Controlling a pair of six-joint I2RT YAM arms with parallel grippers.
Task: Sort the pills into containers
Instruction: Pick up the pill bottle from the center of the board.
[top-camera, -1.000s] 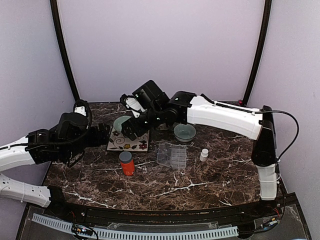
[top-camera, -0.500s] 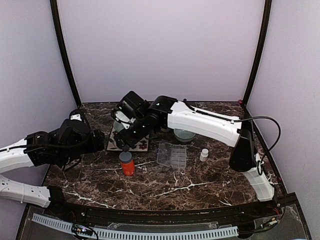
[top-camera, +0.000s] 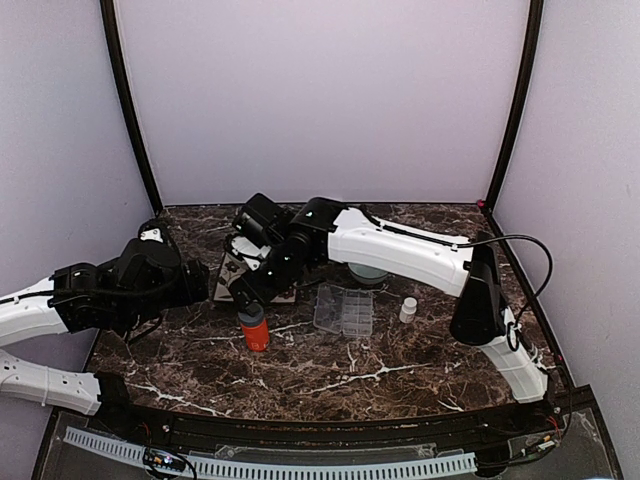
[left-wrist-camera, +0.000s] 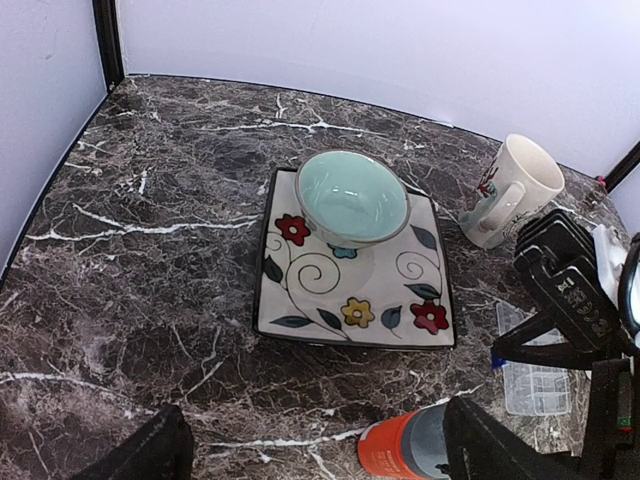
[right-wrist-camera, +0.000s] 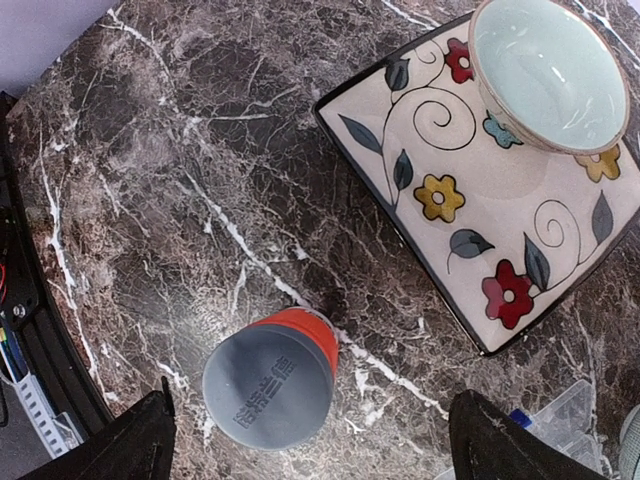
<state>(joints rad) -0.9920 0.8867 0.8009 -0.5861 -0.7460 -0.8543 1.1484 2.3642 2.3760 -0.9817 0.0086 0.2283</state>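
Note:
The clear pill box with its small containers lies flat right of centre; its corner shows in the left wrist view and in the right wrist view. No pills can be made out in any view. My right gripper hangs open just above the orange grey-capped bottle, whose cap sits between its spread fingertips without touching them. My left gripper is open and empty, left of the bottle, and its own view looks over the right gripper's black body.
A flowered square plate carries a pale green bowl; both also show in the right wrist view, the plate and the bowl. A white mug stands behind. A small white bottle stands right of the pill box.
My right arm has swung left and down from over the plate to above the orange bottle, its jaws opening slightly wider. My left arm drew back a little to the left.

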